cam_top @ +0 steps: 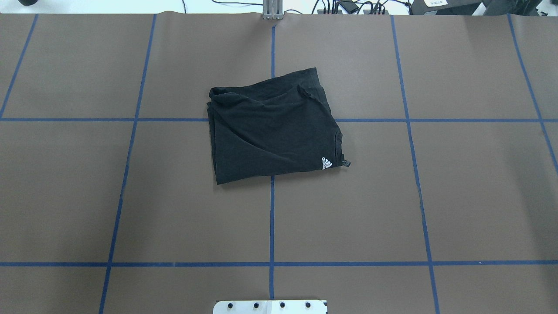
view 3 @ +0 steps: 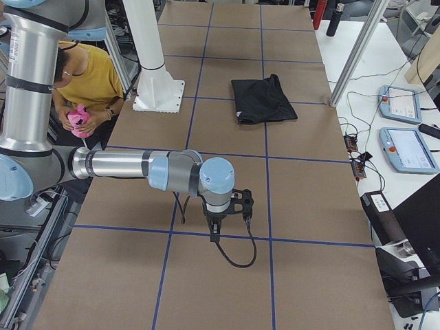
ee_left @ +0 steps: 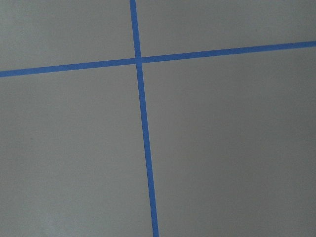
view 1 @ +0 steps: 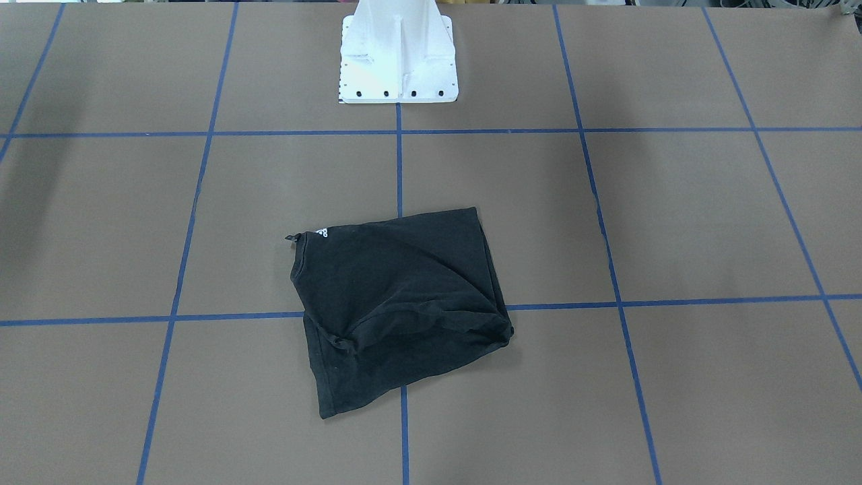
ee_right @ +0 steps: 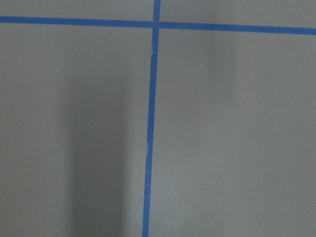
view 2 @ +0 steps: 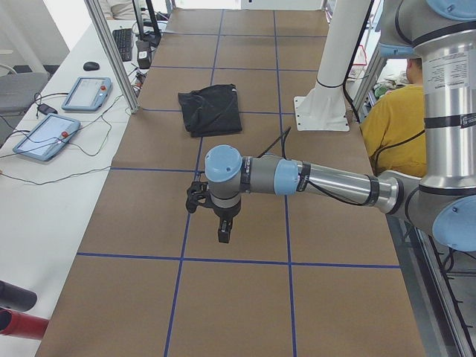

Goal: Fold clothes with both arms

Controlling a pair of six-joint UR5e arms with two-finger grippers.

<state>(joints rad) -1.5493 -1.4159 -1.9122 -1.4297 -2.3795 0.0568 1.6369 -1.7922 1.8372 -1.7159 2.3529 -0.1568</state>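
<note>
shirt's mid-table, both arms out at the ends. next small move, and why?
Probably swing both arms inward, toward the T-shirt. It lies as a rumpled, lopsided bundle with a diagonal ridge, so the fold looks unfinished. The left gripper and right gripper hang over the table far from it, touching nothing.

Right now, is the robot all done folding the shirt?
Looks nearly done: the black T-shirt lies folded into a small, wrinkled rectangle. Nothing is in hand: the left gripper and right gripper hang over bare table, far from the shirt, holding no cloth. Left, maybe: smoothing the creases.
</note>
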